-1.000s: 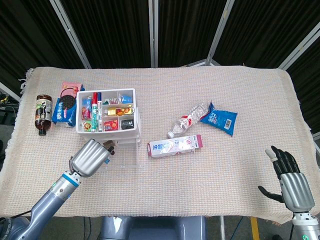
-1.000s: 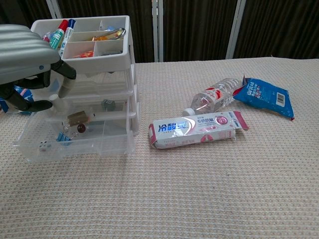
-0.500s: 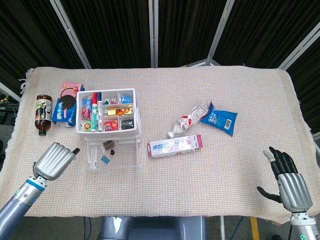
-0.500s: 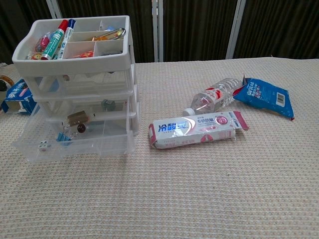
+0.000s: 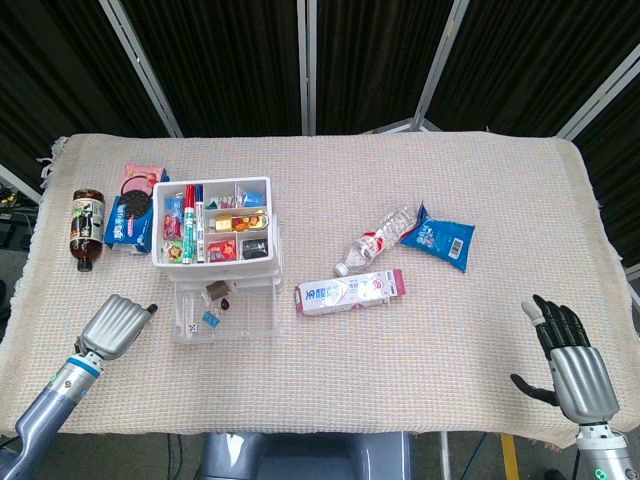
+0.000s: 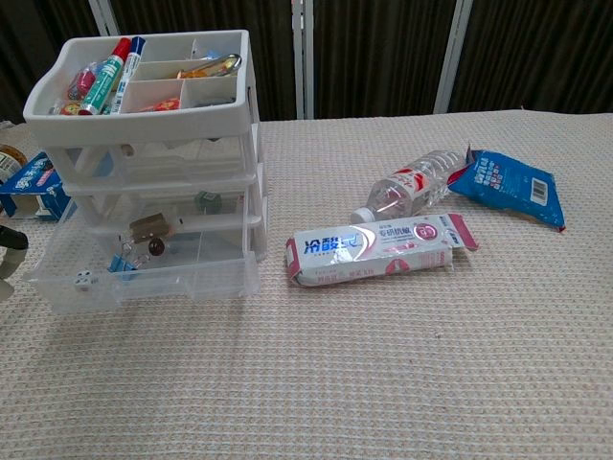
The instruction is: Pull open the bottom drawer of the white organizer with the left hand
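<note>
Bottom clear plastic drawer [image 6: 144, 268] pulled out of white organizer [image 5: 213, 236]. Left hand [image 5: 114, 325] curled, empty, clear only overhead. Right hand [image 5: 573, 364] fingers apart, missing from chest view.

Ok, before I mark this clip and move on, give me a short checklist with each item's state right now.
1. Bottom drawer of the white organizer pulled out: ok, it juts forward of the drawers above.
2. Left robot hand off the drawer: ok, it sits apart to the drawer's left, fingers curled, holding nothing.
3. Right robot hand idle: ok, fingers spread at the table's near right corner.
4. Small items inside the drawer: ok.
5. Toothpaste box away from the drawer: ok.
</note>
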`<state>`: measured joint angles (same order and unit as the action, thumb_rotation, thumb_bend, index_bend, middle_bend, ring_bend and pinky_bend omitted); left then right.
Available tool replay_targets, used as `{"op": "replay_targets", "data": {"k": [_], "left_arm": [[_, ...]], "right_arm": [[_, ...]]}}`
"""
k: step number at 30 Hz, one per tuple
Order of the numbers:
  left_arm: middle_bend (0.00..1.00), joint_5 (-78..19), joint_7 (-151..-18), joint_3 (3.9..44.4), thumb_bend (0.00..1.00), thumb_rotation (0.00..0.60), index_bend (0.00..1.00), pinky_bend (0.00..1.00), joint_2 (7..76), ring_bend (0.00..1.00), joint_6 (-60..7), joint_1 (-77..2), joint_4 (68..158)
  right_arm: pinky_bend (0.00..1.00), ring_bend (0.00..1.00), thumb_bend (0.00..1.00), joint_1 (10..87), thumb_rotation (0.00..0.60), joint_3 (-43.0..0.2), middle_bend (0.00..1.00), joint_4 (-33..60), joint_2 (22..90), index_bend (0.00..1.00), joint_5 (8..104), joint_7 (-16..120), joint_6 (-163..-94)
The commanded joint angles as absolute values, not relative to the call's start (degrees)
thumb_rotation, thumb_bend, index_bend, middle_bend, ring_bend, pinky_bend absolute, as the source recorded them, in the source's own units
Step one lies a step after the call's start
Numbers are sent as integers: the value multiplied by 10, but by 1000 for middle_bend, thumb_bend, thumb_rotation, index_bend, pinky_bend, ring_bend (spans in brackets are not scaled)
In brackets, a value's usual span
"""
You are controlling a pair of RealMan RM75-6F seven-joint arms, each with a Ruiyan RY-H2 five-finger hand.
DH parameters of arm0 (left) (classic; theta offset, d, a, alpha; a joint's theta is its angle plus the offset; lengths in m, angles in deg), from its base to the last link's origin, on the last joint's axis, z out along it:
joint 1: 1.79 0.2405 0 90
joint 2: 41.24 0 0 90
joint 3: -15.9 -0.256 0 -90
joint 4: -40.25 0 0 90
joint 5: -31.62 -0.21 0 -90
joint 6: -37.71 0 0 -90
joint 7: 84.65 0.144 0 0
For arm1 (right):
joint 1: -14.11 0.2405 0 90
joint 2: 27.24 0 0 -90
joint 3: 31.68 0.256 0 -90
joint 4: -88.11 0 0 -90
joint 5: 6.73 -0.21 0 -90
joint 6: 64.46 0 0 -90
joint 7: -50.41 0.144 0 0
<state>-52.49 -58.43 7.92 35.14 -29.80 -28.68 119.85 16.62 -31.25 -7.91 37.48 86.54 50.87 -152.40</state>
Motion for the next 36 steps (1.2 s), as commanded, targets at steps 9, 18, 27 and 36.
{"op": "replay_targets", "data": {"k": [9,18,27,36], "left_arm": [[998,-509,-576,100,386,600,527,801,409,953,-263,-285,1143],[998,-513,-567,108,261,600,388,801,421,953,-263,-282,1136],[998,-523,-581,114,197,600,324,798,406,953,-294,-265,1150],[880,-560,-704,147,169,600,231,669,412,849,-533,-159,1179]], "right_arm": [[0,0,53,167,600,-311,0,-77,374,0,863,513,-1523],[0,0,53,167,600,-312,0,-77,375,0,864,511,-1524],[0,0,53,167,600,-312,0,-77,375,0,866,510,-1524],[0,0,53,171,600,-311,0,-70,381,0,855,502,-1510]]}}
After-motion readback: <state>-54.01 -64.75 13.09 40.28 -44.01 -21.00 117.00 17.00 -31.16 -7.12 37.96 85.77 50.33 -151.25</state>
